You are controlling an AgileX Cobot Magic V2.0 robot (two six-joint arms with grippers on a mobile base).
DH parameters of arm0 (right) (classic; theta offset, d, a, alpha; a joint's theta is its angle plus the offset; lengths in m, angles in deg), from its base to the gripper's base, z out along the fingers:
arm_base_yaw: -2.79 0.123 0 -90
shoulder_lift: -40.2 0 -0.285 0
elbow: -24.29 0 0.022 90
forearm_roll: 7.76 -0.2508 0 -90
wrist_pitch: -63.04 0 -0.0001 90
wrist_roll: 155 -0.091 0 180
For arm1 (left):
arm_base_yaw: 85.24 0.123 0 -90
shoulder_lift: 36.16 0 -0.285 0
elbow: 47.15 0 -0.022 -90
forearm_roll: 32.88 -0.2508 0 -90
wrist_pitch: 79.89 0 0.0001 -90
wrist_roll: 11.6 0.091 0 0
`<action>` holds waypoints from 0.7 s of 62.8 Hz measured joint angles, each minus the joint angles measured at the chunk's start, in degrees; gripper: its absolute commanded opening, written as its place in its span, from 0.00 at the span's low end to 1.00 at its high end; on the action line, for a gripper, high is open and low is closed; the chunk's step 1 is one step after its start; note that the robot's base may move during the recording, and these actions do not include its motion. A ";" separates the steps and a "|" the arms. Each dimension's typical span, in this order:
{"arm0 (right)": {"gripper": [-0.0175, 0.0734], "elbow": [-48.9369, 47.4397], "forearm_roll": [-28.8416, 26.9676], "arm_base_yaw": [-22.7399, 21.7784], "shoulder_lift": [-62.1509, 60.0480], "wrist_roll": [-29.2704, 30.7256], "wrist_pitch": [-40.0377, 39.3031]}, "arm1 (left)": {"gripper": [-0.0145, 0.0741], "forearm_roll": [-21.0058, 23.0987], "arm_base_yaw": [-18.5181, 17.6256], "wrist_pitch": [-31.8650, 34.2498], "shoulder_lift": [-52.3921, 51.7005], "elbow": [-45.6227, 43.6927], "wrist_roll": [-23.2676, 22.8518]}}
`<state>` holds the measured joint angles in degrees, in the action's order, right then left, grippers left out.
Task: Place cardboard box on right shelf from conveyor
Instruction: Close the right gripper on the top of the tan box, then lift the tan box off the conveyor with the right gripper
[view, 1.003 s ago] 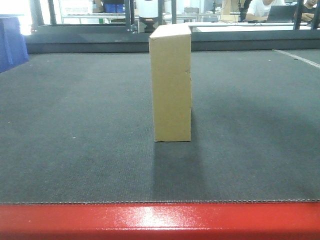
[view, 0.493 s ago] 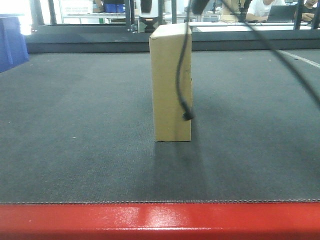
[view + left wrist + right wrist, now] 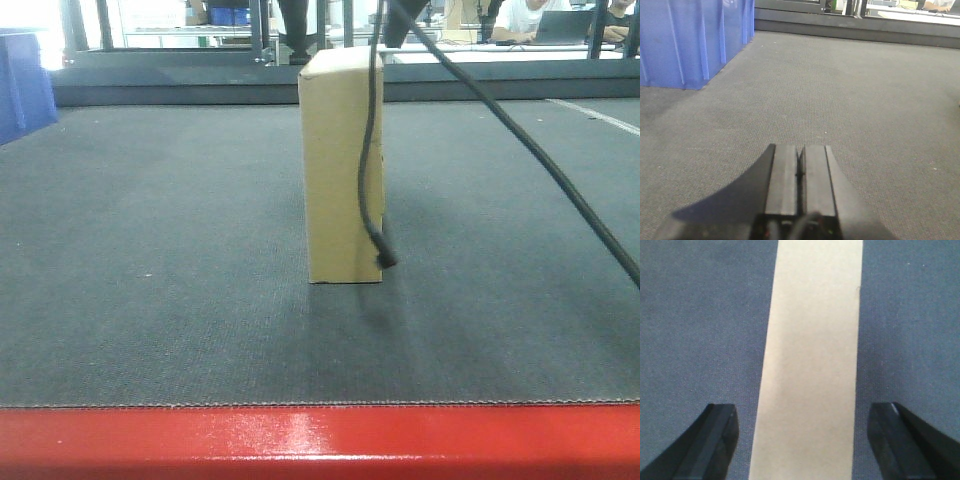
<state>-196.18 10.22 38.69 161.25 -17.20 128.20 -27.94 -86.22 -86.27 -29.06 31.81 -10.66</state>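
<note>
Cardboard box (image 3: 343, 170), one, upright on conveyor (image 3: 150, 250)

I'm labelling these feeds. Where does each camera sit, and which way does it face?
Front: low at the conveyor's red edge, facing across it at the upright box; a black cable and dark gripper parts, likely the robot's, show at the top.
Left wrist: low over the conveyor, facing across it towards the far rail, with a blue bin at the left; the shut left gripper fills the bottom.
Right wrist: above the box, facing down; the open right gripper flanks it, not touching.
Shared: front and right wrist show the box; front and left wrist the blue bin.
</note>
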 measured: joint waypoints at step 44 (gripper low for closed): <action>0.75 0.00 0.48 0.00 6.16 -0.03 -0.80 | 0.03 0.00 0.00 0.00 0.00 0.00 0.00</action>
<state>-196.18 10.70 38.69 167.42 -17.24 127.40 -27.94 -86.22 -86.27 -29.06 31.81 -10.66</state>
